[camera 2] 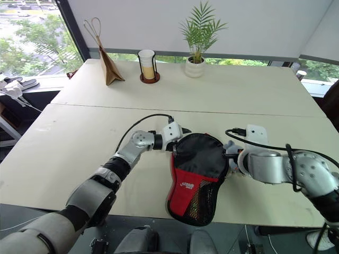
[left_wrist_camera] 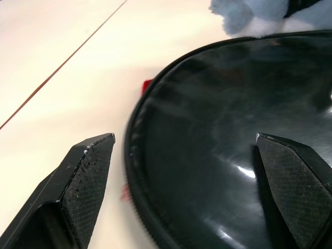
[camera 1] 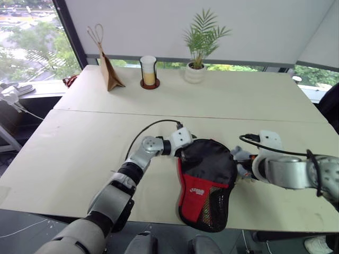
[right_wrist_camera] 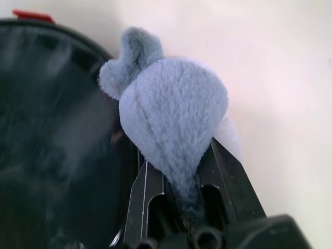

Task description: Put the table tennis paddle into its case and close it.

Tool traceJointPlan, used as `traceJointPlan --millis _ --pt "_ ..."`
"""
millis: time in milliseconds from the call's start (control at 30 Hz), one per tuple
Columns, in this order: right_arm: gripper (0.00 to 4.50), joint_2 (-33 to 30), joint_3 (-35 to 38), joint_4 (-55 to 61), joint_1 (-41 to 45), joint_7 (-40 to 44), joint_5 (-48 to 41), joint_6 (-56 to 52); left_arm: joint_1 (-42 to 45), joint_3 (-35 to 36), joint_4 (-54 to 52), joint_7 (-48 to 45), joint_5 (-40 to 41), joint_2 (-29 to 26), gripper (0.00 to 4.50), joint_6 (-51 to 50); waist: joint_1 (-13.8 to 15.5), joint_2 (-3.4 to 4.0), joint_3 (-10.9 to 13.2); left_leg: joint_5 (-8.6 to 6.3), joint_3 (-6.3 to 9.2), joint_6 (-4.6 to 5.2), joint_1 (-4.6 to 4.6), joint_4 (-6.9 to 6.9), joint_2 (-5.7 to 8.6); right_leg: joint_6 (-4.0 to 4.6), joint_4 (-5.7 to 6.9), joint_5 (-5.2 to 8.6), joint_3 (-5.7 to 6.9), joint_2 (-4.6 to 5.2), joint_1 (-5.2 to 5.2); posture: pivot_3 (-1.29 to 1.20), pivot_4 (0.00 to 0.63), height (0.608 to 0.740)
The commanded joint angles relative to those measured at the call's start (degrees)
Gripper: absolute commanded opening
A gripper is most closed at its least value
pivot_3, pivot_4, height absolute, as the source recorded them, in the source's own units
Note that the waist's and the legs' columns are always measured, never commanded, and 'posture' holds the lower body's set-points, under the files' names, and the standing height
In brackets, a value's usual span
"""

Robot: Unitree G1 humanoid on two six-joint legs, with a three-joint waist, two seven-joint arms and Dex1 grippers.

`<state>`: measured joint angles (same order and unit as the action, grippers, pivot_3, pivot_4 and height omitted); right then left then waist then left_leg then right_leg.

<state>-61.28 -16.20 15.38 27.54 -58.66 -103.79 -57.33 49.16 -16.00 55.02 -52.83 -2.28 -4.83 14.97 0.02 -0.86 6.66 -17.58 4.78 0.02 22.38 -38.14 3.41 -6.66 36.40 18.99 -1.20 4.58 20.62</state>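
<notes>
Pale cream tabletops [camera 1: 79, 153], two pushed together with a thin seam between them, run back to a window wall, and the black case [camera 1: 207, 182] near the front edge serves as the landmark for everything else. Far to the left of the case and well behind it, at the back of the table, a brown paper bag [camera 1: 110, 71] stands upright with its looped handles up; just right of the bag sits a glass of yellowish drink [camera 1: 149, 71] on a dark coaster, and further right a small palm in a white pot [camera 1: 195, 71], all well apart from the case. At the case's upper left edge the left gripper [left_wrist_camera: 184, 155] has its jaws spread wide, one finger [left_wrist_camera: 83, 179] over bare table beside the rim and the other above the glossy black round end. The case lies flat, round end away from the robot, red panel and mesh pocket toward the front edge. No paddle can be made out. At the case's right edge the right gripper [right_wrist_camera: 184, 192] has its jaws pressed together, pinching a grey-blue plush toy [right_wrist_camera: 171, 124] that rests against the case's rim.
</notes>
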Motion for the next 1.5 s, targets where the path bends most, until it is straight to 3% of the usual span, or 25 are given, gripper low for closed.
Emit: traceJointPlan --millis 33,367,633,867,1100,1300,1500 --pt "0.02 2.96 0.98 -6.01 5.33 4.28 9.67 -3.19 -1.60 1.61 -1.22 -2.23 0.90 -2.31 4.50 -2.81 -0.13 0.06 0.05 0.01 -0.01 -0.02 0.07 0.01 0.00 0.00 0.03 0.00 0.00 0.00 0.10 0.00 0.150 0.740" --pt "0.02 14.94 1.98 -16.66 15.02 18.65 32.95 -10.51 -2.50 6.01 -18.35 -11.85 11.68 -2.53 4.50 -14.23 -0.92 0.20 0.43 0.46 -0.12 -0.67 0.86 -0.12 0.01 -0.01 0.68 -0.01 -0.01 0.04 1.13 0.00 0.150 0.740" --pt "0.02 19.68 7.02 -16.50 14.36 26.62 45.37 -17.00 -2.60 2.27 -26.28 -20.16 14.01 -2.12 4.50 -18.30 -0.93 0.24 0.46 0.54 -0.13 -0.67 0.87 -0.10 0.02 0.00 0.79 -0.01 -0.02 0.02 1.20 0.00 0.150 0.740" --pt "0.02 22.29 13.39 -12.69 10.53 30.72 52.80 -22.21 1.07 -2.87 -13.35 -20.14 7.52 2.61 4.50 -8.58 -0.50 0.25 0.47 0.57 -0.12 -0.67 0.88 -0.11 0.07 0.00 0.79 -0.01 -0.01 0.04 1.19 0.00 0.150 0.740" --pt "0.02 25.38 20.72 -3.66 5.24 33.09 58.32 -29.29 5.06 -4.67 5.36 -10.88 -0.76 7.14 4.50 0.71 -0.30 0.25 0.47 0.56 -0.11 -0.64 0.96 -0.07 0.11 -0.01 0.92 -0.01 0.01 0.04 1.36 0.00 0.150 0.740" --pt "0.02 26.05 24.72 4.99 0.62 36.75 60.42 -35.16 6.44 -4.74 11.30 -7.45 -3.54 7.80 4.50 1.01 0.68 0.24 0.46 0.54 -0.10 -0.57 0.98 -0.08 0.13 -0.01 1.16 -0.01 -0.02 0.04 1.49 0.00 0.150 0.740" --pt "0.02 21.73 27.95 11.10 -7.57 40.48 57.39 -35.17 6.36 -5.39 13.15 -6.21 -5.46 8.16 4.50 -0.57 0.82 0.18 0.42 0.52 -0.07 -0.43 0.94 -0.09 0.20 -0.01 1.27 -0.01 -0.02 0.07 1.46 0.00 0.150 0.740"
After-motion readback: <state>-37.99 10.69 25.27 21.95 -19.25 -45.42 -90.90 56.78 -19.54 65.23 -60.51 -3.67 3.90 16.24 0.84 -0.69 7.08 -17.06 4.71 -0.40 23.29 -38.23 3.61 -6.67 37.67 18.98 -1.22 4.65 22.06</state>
